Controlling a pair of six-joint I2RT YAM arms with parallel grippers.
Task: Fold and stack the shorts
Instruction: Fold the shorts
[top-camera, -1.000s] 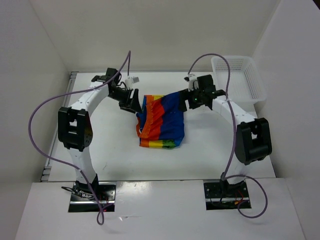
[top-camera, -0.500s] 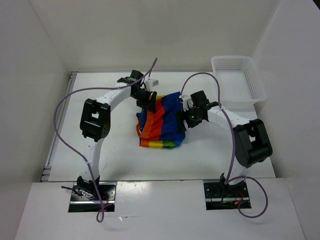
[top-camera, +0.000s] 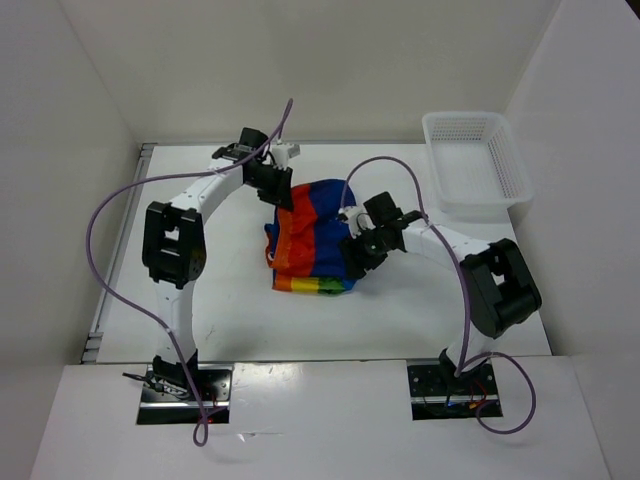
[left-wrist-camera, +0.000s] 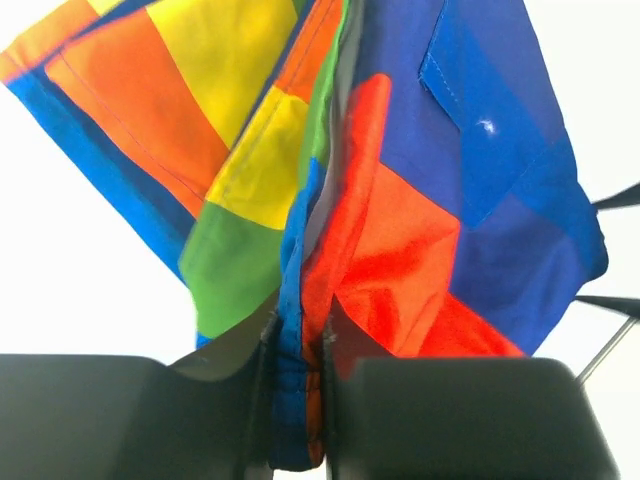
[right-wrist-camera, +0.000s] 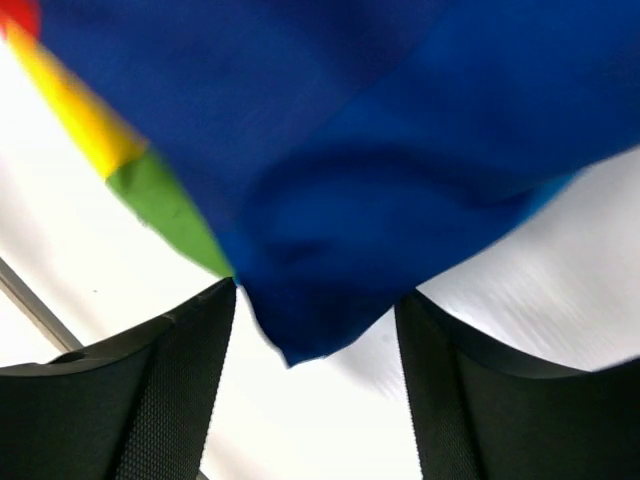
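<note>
The rainbow-striped shorts (top-camera: 312, 238) lie bunched and partly folded in the middle of the white table. My left gripper (top-camera: 281, 190) is at their far left corner, shut on a blue and red hem of the shorts (left-wrist-camera: 296, 390). My right gripper (top-camera: 357, 257) is at their right edge with its jaws wide apart. A blue corner of the shorts (right-wrist-camera: 330, 270) hangs between the fingers without being pinched.
A white mesh plastic basket (top-camera: 475, 160) stands at the far right corner of the table. White walls close in the table on the left, back and right.
My right gripper has let go of the blue corner and moved left and nearer, along the shorts' right side. My left gripper swung right, then back left, and has now closed on cloth. The shorts now lie more bunched.
</note>
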